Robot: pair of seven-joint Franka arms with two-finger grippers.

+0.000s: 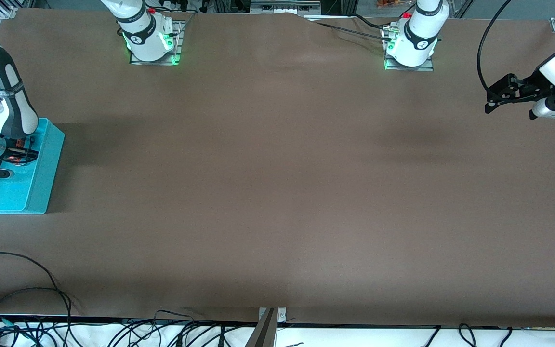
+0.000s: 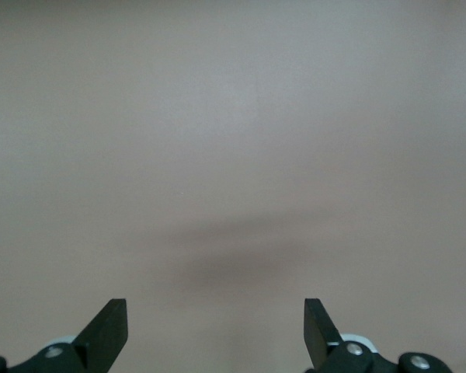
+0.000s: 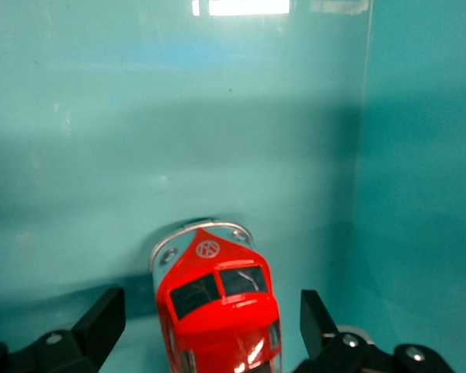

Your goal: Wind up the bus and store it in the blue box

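The blue box (image 1: 42, 177) stands at the right arm's end of the table. The orange bus (image 3: 217, 307) lies on its turquoise floor (image 3: 140, 155), close to a wall. My right gripper (image 3: 212, 307) reaches down into the box and is open, one finger on each side of the bus with a gap on both sides. In the front view only orange bits of the bus (image 1: 16, 154) show beneath the right arm. My left gripper (image 1: 489, 103) hovers open and empty over bare table at the left arm's end; its wrist view shows the left gripper (image 2: 216, 311) above brown tabletop.
The brown table (image 1: 277, 193) stretches between the two arms. Loose black cables (image 1: 41, 289) lie along the table edge nearest the front camera. The two arm bases (image 1: 150, 43) stand along the edge farthest from that camera.
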